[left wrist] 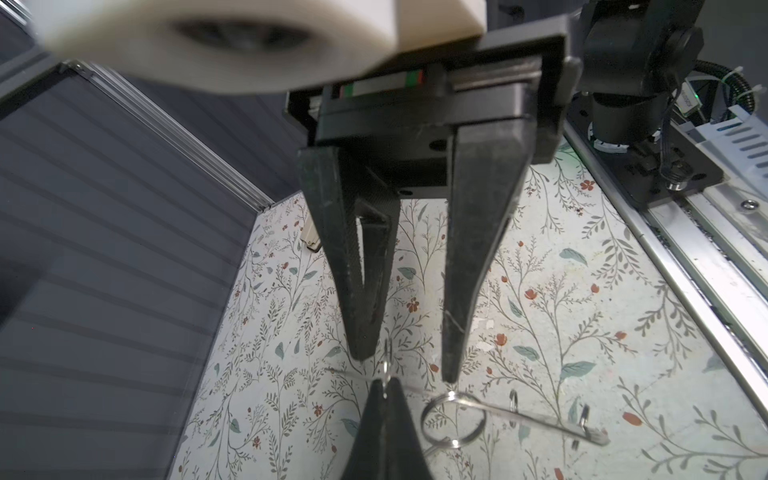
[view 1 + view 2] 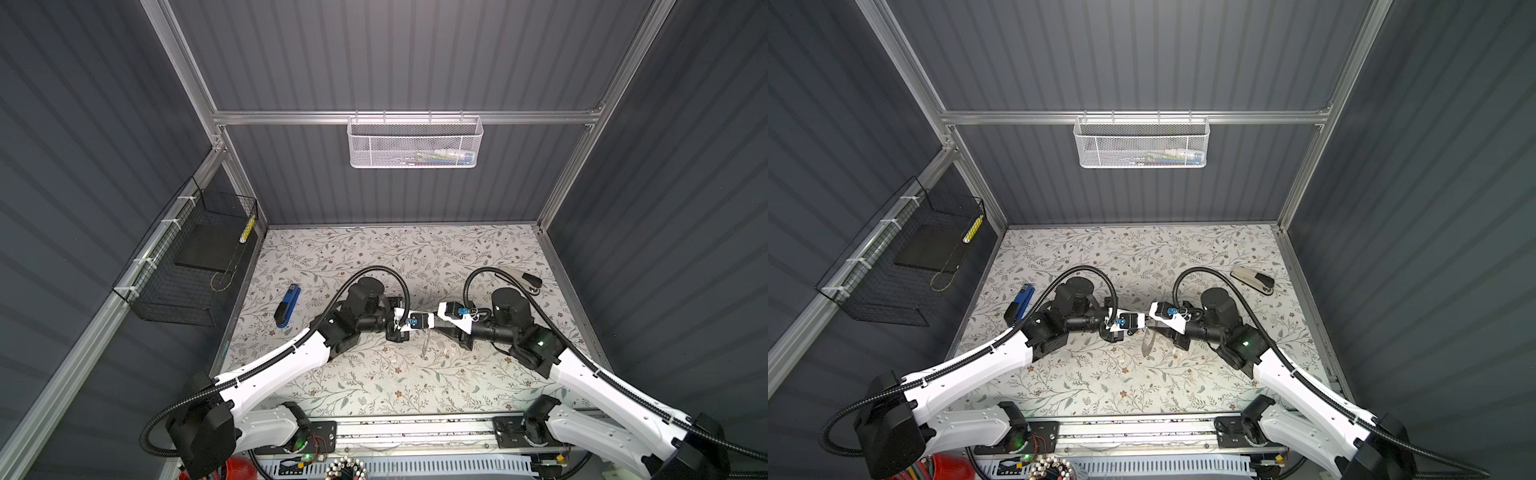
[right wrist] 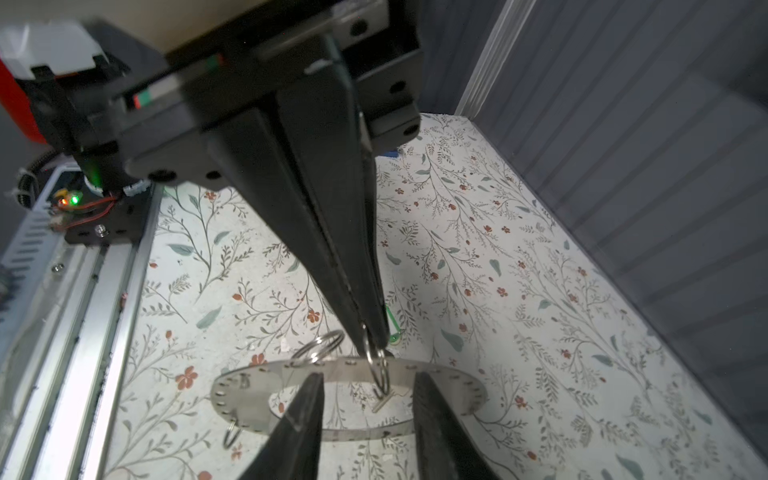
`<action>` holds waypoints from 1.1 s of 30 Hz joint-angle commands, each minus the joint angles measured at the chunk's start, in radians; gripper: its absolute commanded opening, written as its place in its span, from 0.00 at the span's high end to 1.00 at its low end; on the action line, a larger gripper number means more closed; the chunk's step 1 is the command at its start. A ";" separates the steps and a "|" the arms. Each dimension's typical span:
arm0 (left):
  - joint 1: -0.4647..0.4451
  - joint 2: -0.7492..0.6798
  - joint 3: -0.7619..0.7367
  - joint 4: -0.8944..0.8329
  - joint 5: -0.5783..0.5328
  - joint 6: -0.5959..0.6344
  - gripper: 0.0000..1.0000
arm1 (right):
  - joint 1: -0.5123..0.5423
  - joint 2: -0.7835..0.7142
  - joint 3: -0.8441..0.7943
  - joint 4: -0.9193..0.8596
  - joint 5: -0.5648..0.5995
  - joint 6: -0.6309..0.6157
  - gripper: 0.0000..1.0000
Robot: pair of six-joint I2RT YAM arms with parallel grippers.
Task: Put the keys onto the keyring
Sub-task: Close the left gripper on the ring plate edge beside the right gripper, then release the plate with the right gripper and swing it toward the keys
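— What lies on the floral table cover [image 2: 374, 386]?
— A blue stapler [image 2: 287, 306] at nine o'clock, a black-and-cream stapler [image 2: 524, 277] at two.
— And on the walls?
— A white mesh basket [image 2: 414, 143] at twelve, a black wire basket [image 2: 174, 303] at nine.

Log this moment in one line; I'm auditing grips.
left gripper: shut on small split ring | right gripper: open, gripping nothing | keyring: hanging from that ring
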 commanded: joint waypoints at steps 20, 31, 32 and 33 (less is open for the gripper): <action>0.009 -0.131 -0.208 0.382 -0.021 0.134 1.00 | -0.021 -0.048 -0.126 0.070 0.093 0.024 0.50; 0.007 -0.124 -0.222 0.404 -0.079 0.165 1.00 | -0.022 -0.012 -0.133 0.104 0.101 0.054 0.54; 0.008 -0.122 -0.226 0.420 -0.105 0.141 1.00 | -0.021 -0.006 -0.128 0.104 0.108 0.064 0.55; 0.011 -0.118 -0.232 0.433 -0.119 0.122 1.00 | -0.022 0.002 -0.125 0.106 0.112 0.072 0.55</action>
